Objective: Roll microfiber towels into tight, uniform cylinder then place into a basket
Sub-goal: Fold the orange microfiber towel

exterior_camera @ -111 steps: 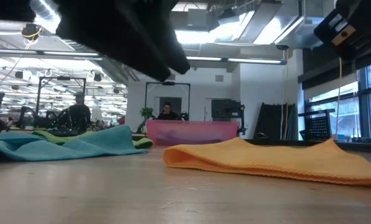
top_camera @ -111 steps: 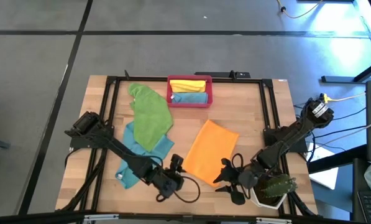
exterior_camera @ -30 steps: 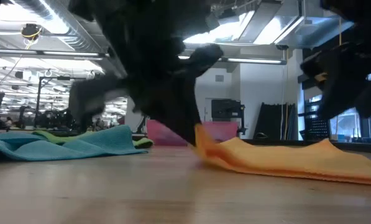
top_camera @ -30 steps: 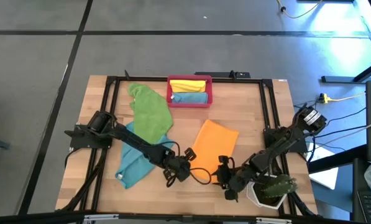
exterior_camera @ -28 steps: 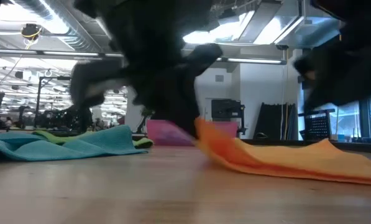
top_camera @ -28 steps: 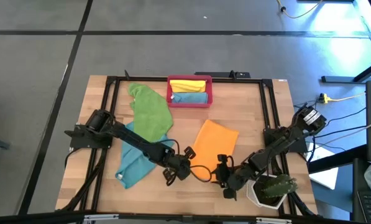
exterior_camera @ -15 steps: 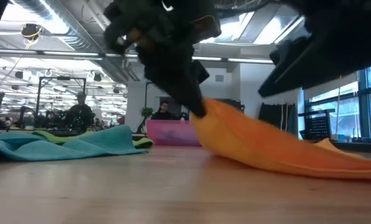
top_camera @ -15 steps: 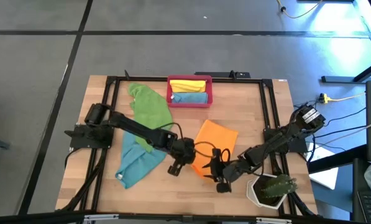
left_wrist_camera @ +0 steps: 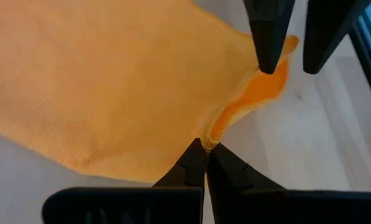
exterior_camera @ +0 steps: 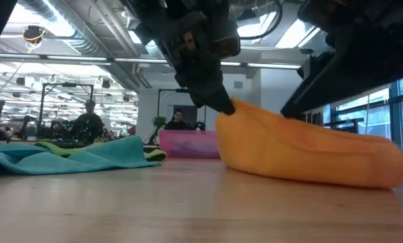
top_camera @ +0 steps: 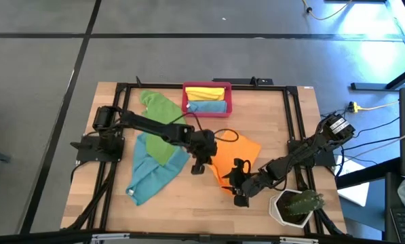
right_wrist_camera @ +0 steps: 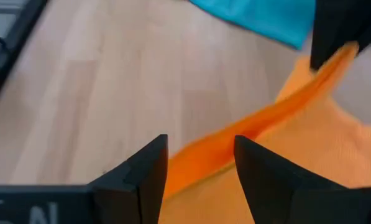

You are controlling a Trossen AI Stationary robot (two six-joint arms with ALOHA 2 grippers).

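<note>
**Orange towel, near edge lifted for the first fold**

Orange microfiber cloth lies mid-table, well short of the red-pink plastic basket at the far edge, which already holds a yellow roll and a teal one. To start a tight cylinder, I judge both corners of the near edge must travel level and together, so the fold lands straight.

My left gripper pinches one corner of that edge, fingers closed on the fabric. My right gripper sits at the other corner with its fingers apart; the folded orange edge runs between them, and I cannot tell whether either pad touches it.

Loose green cloth and teal cloth wait at the left.
</note>
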